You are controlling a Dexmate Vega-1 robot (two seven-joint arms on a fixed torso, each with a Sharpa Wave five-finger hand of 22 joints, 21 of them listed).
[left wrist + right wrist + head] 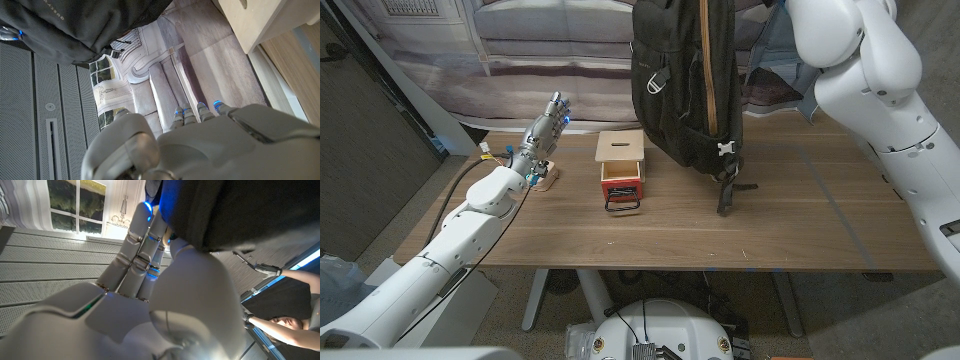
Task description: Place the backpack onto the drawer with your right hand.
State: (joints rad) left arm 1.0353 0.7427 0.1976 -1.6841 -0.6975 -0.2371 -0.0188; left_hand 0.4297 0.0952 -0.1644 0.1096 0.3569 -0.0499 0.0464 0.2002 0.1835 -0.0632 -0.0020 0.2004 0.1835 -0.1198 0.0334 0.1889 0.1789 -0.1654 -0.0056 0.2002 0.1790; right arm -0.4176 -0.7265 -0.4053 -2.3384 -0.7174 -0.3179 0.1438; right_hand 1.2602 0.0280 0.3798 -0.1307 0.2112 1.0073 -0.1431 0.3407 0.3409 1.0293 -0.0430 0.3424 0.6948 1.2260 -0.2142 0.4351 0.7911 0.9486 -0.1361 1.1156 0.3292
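Observation:
A black backpack (685, 80) with a tan strap hangs upright just right of and behind the drawer (622, 165), a small wooden box with a red front and a black handle. A loose strap (725, 200) trails onto the table (800, 220). In the right wrist view my right hand (150, 280) grips the black fabric of the backpack (240, 210) with curled fingers. My right arm (860, 70) rises at the picture's right. My left hand (545, 125) is raised left of the drawer, fingers straight and apart, holding nothing. The left wrist view has my left hand (200, 145), the backpack (75, 25) and the drawer (265, 20).
A small wooden object (546, 178) lies on the table under my left hand. A backdrop printed with a sofa (550, 40) hangs behind the table. A person's arm (295, 332) shows in the right wrist view. Bare tabletop stretches right of the backpack.

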